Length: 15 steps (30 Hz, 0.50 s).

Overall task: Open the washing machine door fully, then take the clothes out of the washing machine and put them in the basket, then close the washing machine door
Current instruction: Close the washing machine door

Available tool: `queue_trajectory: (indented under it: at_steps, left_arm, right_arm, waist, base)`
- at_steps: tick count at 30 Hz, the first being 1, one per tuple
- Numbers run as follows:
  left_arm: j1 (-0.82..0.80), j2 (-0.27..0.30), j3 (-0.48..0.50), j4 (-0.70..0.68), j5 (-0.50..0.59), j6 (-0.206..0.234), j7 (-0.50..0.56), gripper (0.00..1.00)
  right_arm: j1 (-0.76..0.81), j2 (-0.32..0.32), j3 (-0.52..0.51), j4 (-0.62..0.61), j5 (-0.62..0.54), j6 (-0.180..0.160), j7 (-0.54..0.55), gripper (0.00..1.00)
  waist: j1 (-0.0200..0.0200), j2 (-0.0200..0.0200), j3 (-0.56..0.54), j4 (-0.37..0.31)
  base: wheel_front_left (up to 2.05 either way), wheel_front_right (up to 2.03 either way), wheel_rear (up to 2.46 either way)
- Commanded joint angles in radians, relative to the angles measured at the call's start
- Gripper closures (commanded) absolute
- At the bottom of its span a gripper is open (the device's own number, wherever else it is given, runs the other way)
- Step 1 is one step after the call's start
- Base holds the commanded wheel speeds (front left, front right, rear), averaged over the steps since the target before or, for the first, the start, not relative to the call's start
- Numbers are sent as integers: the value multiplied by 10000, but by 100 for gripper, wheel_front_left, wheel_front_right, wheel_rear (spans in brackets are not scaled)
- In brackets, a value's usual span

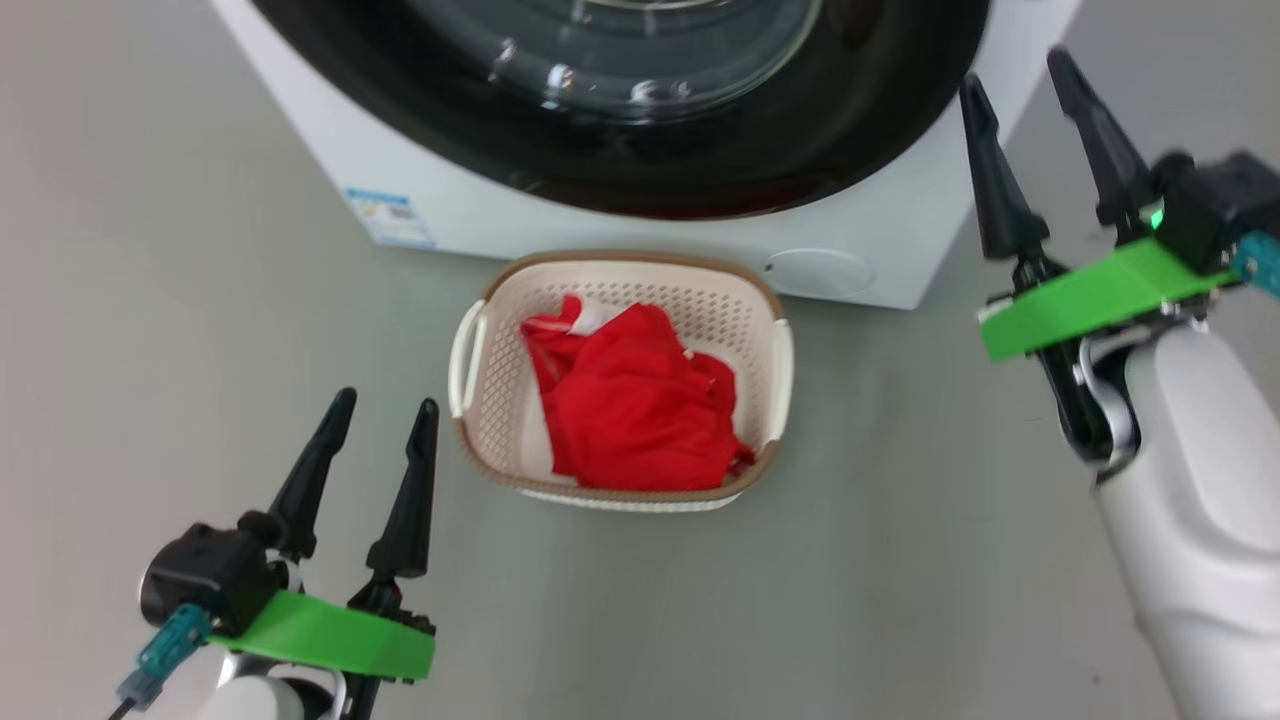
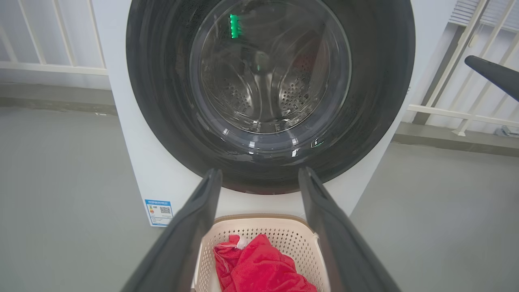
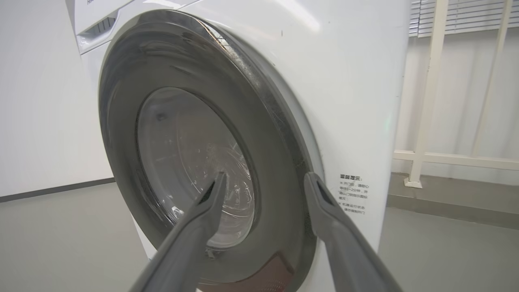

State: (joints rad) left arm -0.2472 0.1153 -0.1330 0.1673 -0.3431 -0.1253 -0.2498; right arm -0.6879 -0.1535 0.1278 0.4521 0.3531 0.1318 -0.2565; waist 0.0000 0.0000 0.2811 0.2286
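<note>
The washing machine [image 1: 450, 190] is seen with the washing machine door [image 1: 800, 150] lying flush against its front. It is judged shut, and the drum behind the glass looks empty. The basket [image 1: 620, 262] is set just before it, red clothes [image 1: 630, 400] heaped inside. The left gripper [image 1: 386, 400] is held spread and empty near the basket; the right gripper [image 1: 1014, 66] is likewise spread, beside the door's rim. The closing step appears done — at most a firm press to confirm the latch is called for.

left hand [image 1: 387, 400] low, spread and empty, right hand [image 1: 1014, 70] raised higher, likewise spread, pale forearm [image 1: 1190, 480] beneath
</note>
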Motion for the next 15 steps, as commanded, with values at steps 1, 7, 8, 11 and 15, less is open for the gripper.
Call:
queue_trajectory:
  at_steps: [1,7,8,11,15]
  left_arm:
    - [129,311,455,-272,-39,-54,-120,0]
    - [424,424,588,-318,59,-54,-120,0]
    - [471,441,579,-317,40,-54,-120,0]
    - [656,530,543,-282,-19,-54,-120,0]
    - [848,603,538,-266,-5,-54,-120,0]
  right_arm:
    - [446,229,-34,-454,-142,-11,-53,0]
    - [1735,469,-334,-981,-355,-11,-53,0]
    - [1925,483,-343,-1048,-363,-11,-53,0]
    - [2463,510,-308,-1282,-345,-11,-53,0]
    - [2978,506,-326,-1379,-442,-11,-53,0]
  waist:
    - [0,0,-628,-706]
    - [0,0,-1225,-1387]
    - [0,0,-1326,-1487]
    - [0,0,-1685,-1789]
    - [0,0,-2022,-2032]
  base:
    - [0,0,0]
    - [0,0,0]
    - [0,0,0]
    - [0,0,0]
    - [0,0,0]
